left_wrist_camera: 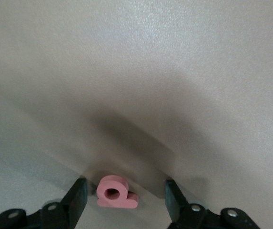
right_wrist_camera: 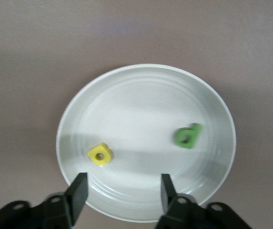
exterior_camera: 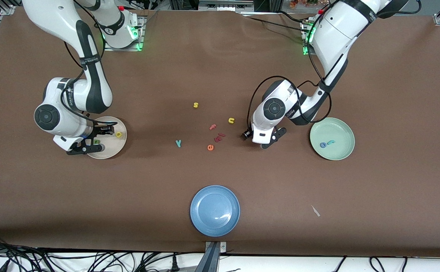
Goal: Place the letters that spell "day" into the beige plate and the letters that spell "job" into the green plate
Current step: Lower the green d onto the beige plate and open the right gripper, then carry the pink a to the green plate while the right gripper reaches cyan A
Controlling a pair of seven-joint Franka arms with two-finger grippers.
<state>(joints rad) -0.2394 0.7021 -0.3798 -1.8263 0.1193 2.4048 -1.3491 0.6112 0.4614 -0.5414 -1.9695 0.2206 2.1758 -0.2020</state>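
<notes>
The right gripper point(right_wrist_camera: 123, 191) is held over the beige plate point(exterior_camera: 123, 145), its fingers point(right_wrist_camera: 79, 188) standing apart and empty. In that plate lie the green "d" point(right_wrist_camera: 188, 136) and the yellow "a" point(right_wrist_camera: 100, 154), well apart from each other. The teal "y" point(exterior_camera: 178, 142) lies on the bare tabletop point(exterior_camera: 220, 68), between the beige plate and the cluster of loose letters, so the word "day" is judged two-thirds placed.

The left gripper point(left_wrist_camera: 126, 196) is lowered at the cluster's edge nearest the green plate point(exterior_camera: 346, 130), in which the blue "o" point(exterior_camera: 323, 145) and the teal "j" point(exterior_camera: 331, 142) rest just beside each other. Its fingers point(left_wrist_camera: 79, 194) stand open on either side of the pink "b" point(left_wrist_camera: 116, 192), which lies flat on the tabletop and is not yet pinched.

For a sound grasp, the fingers are best lowered until their tips nearly meet the tabletop, with the letter centred, and closed across its ring, not its thin stem. A shallow or off-centre pinch is likely to let so small a piece flip away. The orange "e" point(exterior_camera: 210, 147) and pink "f" point(exterior_camera: 213, 127) are to be left alone.
</notes>
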